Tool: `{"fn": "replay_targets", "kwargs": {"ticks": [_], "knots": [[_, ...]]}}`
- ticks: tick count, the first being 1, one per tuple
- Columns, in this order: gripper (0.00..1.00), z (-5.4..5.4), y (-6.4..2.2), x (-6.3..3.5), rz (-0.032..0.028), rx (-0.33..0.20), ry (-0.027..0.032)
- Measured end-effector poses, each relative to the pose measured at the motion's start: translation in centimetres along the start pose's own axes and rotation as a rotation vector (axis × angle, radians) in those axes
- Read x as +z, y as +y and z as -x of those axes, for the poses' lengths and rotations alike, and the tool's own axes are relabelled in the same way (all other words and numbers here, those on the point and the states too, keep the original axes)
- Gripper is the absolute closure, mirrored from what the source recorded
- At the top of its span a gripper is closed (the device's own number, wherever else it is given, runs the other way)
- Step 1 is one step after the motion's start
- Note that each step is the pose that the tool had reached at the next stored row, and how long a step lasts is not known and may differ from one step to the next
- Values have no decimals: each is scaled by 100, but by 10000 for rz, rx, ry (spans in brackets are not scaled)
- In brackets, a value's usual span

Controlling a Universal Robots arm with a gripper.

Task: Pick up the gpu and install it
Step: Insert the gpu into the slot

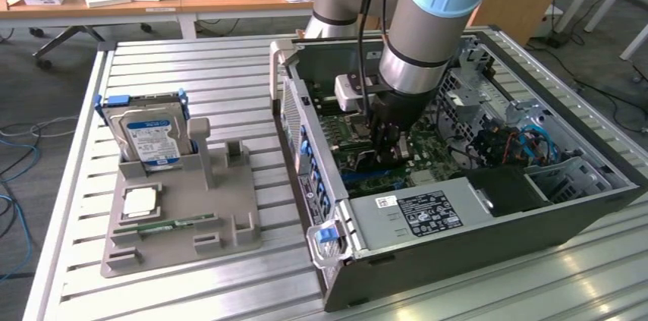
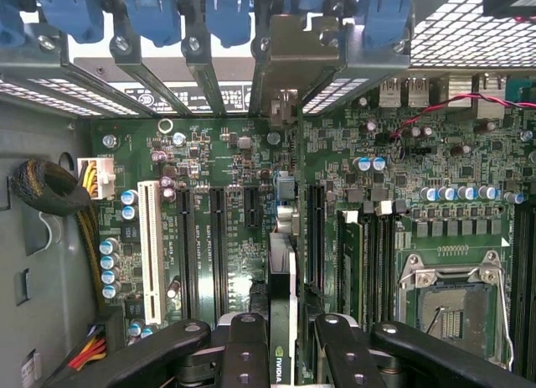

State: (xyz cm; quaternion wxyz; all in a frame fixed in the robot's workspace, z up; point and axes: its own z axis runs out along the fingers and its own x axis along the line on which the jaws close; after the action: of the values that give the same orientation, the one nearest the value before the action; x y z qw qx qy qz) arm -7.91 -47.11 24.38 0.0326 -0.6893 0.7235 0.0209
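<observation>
In the wrist view the gpu [image 2: 283, 266] shows edge-on, a thin card with a logo near my fingers. It stands upright over the green motherboard [image 2: 226, 170], between the black expansion slots. Its silver end bracket [image 2: 293, 44] lines up with the rear slot openings of the case. My gripper [image 2: 285, 325] is shut on the card, with one black finger [image 2: 244, 342] on each side of it. In the exterior view the gripper [image 1: 390, 152] reaches down into the open computer case [image 1: 456, 245], above the board.
A grey holder [image 1: 182, 207] on the slatted table carries a hard drive [image 1: 152, 135], a processor chip [image 1: 139, 201] and a memory stick [image 1: 167, 225]. Inside the case are a white slot [image 2: 152, 250], the empty processor socket [image 2: 452, 300], a cable bundle [image 2: 50, 191] and the power supply [image 1: 426, 211].
</observation>
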Motion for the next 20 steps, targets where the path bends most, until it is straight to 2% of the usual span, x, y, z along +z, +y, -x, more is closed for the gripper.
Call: {"fn": "replay_targets", "kwargs": {"ticks": [20], "knots": [[74,1,0,2,-2,0,-5]]}}
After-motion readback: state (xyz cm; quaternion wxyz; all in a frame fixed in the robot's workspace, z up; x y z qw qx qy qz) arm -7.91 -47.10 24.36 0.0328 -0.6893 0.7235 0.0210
